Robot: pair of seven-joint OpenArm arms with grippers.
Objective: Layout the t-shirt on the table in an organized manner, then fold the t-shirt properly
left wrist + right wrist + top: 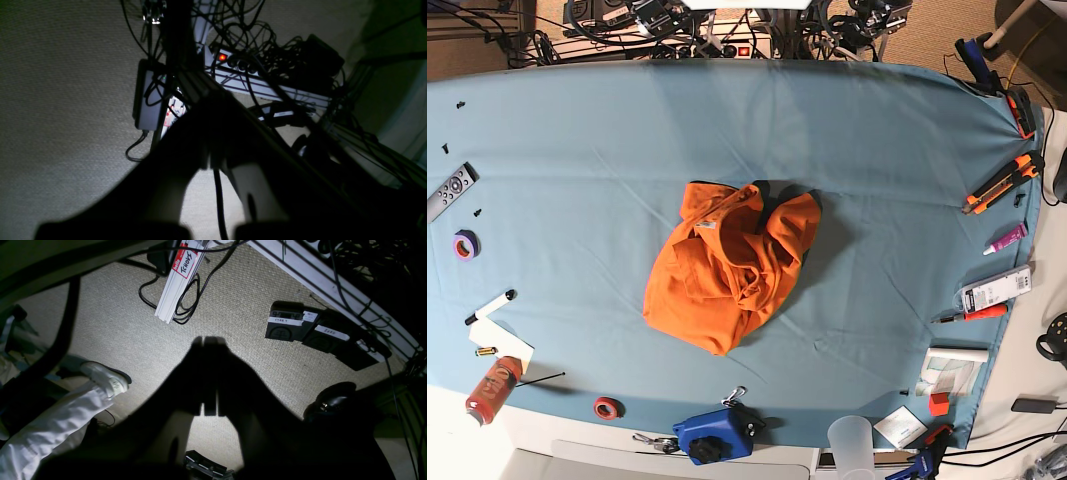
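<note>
only one crumpled t-shirt (pixel 730 262) on table (pixel 577 120)

You've got a crumpled, matt bright-orange cloth t-shirt (pixel 732 265) at the middle of the smooth teal-blue fabric-covered table (pixel 577 130).

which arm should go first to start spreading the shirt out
Slightly the left. Both arms hang beyond the table, jaws shut, neither over it. The crumpled t-shirt bunches highest on the base view's right, the left arm's side.
</note>
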